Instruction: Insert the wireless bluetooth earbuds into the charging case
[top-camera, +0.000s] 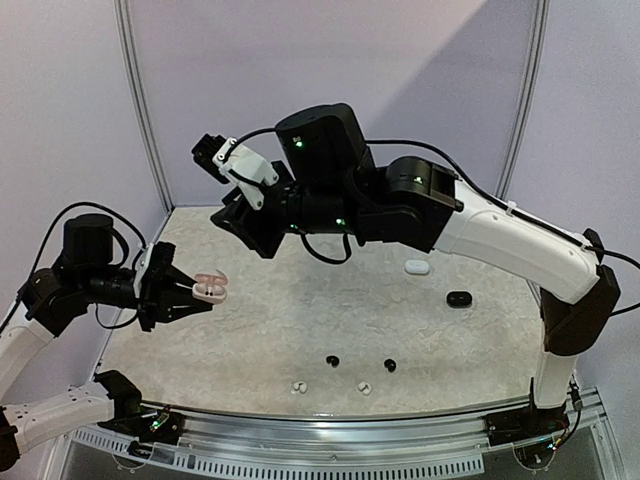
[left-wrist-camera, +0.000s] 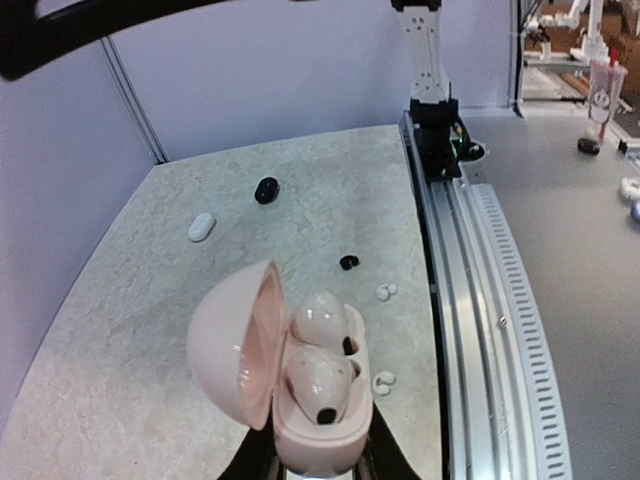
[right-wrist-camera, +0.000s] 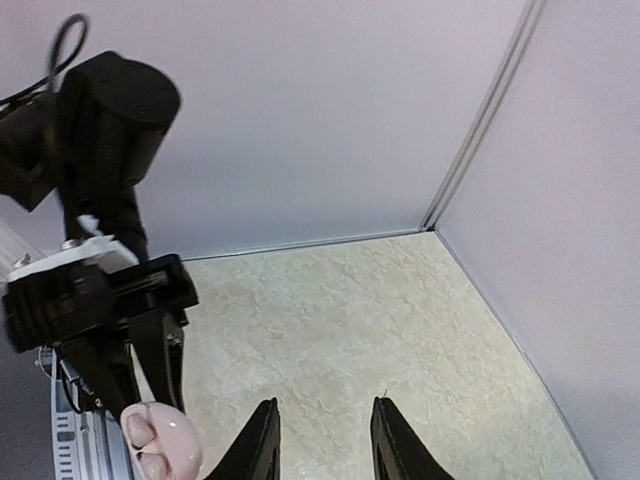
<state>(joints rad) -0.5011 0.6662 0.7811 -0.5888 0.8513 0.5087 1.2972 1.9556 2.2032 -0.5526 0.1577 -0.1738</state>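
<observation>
My left gripper (top-camera: 188, 296) is shut on the base of an open pink charging case (top-camera: 211, 288) and holds it above the table's left side. In the left wrist view the case (left-wrist-camera: 310, 440) has its lid (left-wrist-camera: 225, 345) swung left, and two glossy pale earbuds (left-wrist-camera: 322, 320) (left-wrist-camera: 320, 380) sit in its wells. My right gripper (top-camera: 258, 238) hangs open and empty at the back left, above the table. In the right wrist view its fingers (right-wrist-camera: 262, 440) stand apart over bare table, with the pink case (right-wrist-camera: 165, 445) at lower left.
Two black earbuds (top-camera: 332, 360) (top-camera: 389, 365) and two white earbuds (top-camera: 297, 387) (top-camera: 364, 388) lie near the front edge. A closed white case (top-camera: 417, 267) and a closed black case (top-camera: 458, 299) lie at the right. Walls stand behind and on both sides.
</observation>
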